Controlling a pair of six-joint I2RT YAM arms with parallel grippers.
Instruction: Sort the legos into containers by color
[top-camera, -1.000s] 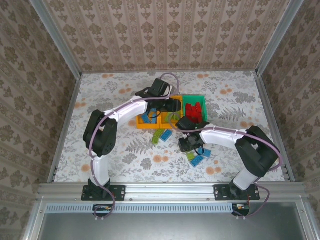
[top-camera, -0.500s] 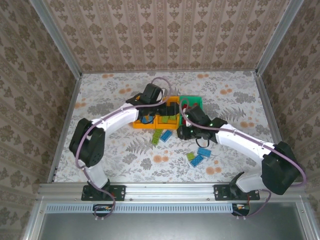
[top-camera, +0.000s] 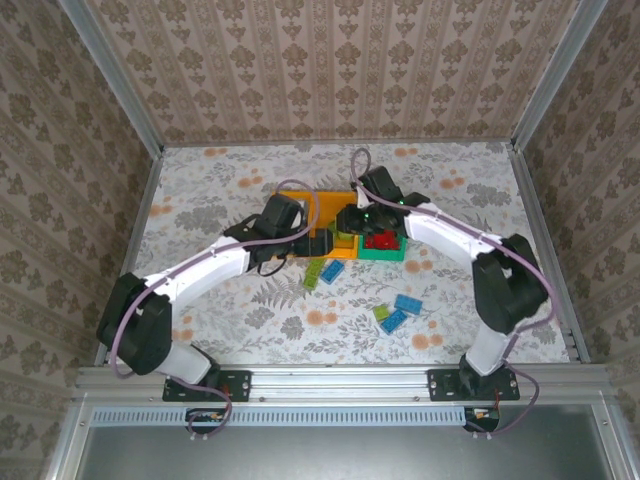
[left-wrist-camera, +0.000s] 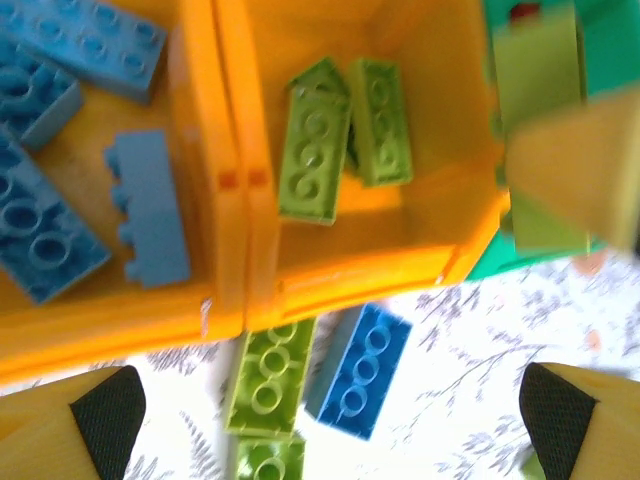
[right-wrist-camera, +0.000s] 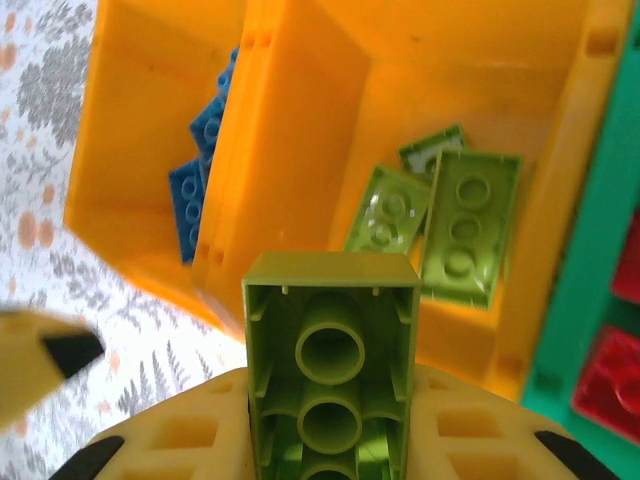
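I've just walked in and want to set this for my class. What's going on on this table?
Two robot arms are sorting bricks by colour. The right gripper holds a lime green brick above the orange bin that already has three green bricks in it. The left gripper hangs open over a loose green brick and blue brick on the table beside the bins. Blue bricks lie in the other orange bin, red ones in the green bin.

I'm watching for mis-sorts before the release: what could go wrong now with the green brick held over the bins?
1. The right gripper holds the green brick over the orange bin of green bricks, seemingly near its rim, between the blue-brick bin and the green bin; released off-centre, it may bounce into a neighbour.
2. The open left gripper hangs close beside those bins; the arms could bump or shove a bin.
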